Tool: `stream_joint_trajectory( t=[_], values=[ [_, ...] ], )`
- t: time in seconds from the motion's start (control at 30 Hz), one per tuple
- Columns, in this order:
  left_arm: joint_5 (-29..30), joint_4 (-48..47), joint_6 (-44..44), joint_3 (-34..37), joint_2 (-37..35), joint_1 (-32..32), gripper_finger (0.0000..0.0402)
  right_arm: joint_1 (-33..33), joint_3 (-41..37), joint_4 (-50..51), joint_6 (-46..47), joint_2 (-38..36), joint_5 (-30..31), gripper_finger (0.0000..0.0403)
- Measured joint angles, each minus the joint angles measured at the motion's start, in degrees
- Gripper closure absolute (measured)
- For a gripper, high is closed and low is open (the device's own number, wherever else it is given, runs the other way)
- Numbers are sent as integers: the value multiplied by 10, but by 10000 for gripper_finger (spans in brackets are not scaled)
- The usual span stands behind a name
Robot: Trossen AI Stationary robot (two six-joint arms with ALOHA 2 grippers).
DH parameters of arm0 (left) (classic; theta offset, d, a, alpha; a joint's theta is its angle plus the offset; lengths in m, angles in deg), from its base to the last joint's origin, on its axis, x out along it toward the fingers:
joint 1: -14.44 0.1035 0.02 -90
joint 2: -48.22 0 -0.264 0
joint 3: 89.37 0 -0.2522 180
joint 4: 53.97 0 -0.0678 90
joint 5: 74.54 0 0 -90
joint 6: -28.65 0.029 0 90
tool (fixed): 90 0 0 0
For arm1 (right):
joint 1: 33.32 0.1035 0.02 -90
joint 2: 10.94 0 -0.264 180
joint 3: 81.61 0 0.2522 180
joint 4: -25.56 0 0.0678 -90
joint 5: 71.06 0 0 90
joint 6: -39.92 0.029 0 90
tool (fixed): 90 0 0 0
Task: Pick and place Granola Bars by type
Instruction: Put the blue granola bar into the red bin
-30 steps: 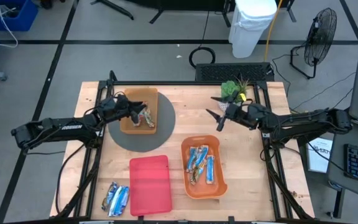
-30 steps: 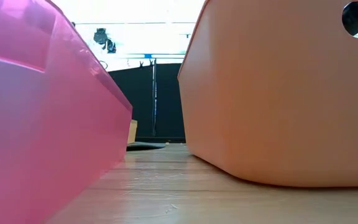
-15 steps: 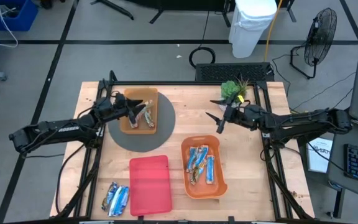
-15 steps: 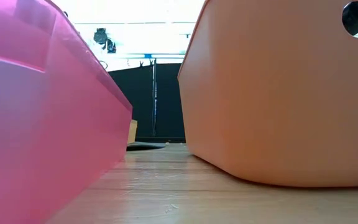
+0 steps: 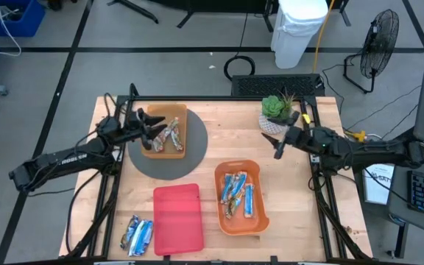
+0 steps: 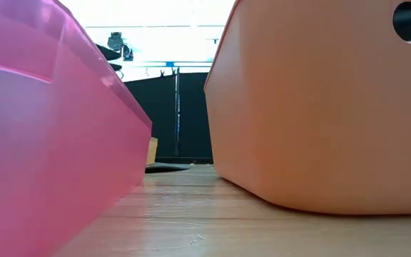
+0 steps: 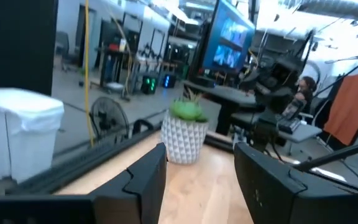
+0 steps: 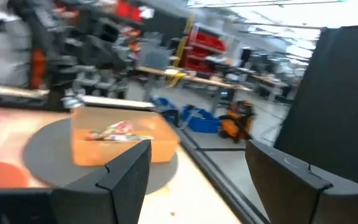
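Note:
Red-orange-brown granola bars (image 5: 172, 136) lie in a tan tray (image 5: 162, 151) on a round grey mat (image 5: 197, 158) at the far left. My left gripper (image 5: 150, 128) hangs open at the tray's left edge, above it, holding nothing. Blue bars (image 5: 235, 193) lie in an orange tray (image 5: 260, 221) at the near right. Silvery-blue bars (image 5: 137, 234) rest on the bare table at the near left. My right gripper (image 5: 272, 146) is open and empty above the table, right of centre. The right wrist view shows the tan tray (image 8: 148, 146) with its bars (image 8: 114, 132).
A red tray (image 5: 177, 218) lies at the near middle; its wall (image 6: 48, 143) and the orange tray's wall (image 6: 320, 107) fill the low view. A potted plant (image 5: 274, 108) stands at the far right, close behind my right gripper. Bare wood shows between the two arms.
My left gripper has drawn back from over the tan tray toward the table's left edge and risen, leaving the bars in the tray. My right gripper has pulled back toward the table's right edge, still open.

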Motion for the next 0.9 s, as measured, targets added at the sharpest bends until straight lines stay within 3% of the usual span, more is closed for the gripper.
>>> stream_joint_trajectory(
  t=[0.17,0.43,0.77,0.9],
  values=[
    [0,-18,3,0,-34,10,209,-3,-65,1,7,-98,66,152],
    [0,-70,2,0,-84,29,220,-3,-94,78,37,-247,65,152],
    [-1,-141,4,0,-157,51,227,-3,-94,184,40,-332,61,151],
    [-1,-167,3,0,-179,58,228,-3,-95,203,40,-334,43,151]
  ],
)
